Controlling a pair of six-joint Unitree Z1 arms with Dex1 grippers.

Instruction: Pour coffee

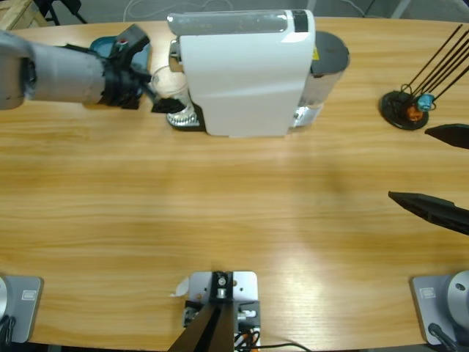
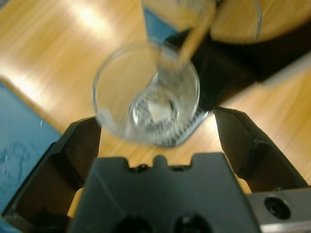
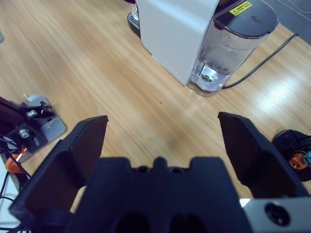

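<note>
A small clear glass tumbler [image 2: 146, 92] stands on the black drip tray [image 2: 221, 73] under the spout of the white coffee machine [image 1: 245, 70]. In the high view the glass [image 1: 165, 81] shows just left of the machine. My left gripper [image 2: 155, 121] is open, one jaw on either side of the glass without touching it; from above, the left gripper [image 1: 157, 92] reaches in from the left edge. The machine's shiny spout shows above the glass; I cannot tell whether coffee lies in its bottom. My right gripper [image 1: 429, 167] hangs open and holds nothing at the right edge.
A blue tray [image 1: 110, 45] lies behind the left arm. The machine's water tank [image 1: 326, 59] sits at its right side, with a cable behind it. A black capsule stand [image 1: 403, 108] with thin rods stands at the far right.
</note>
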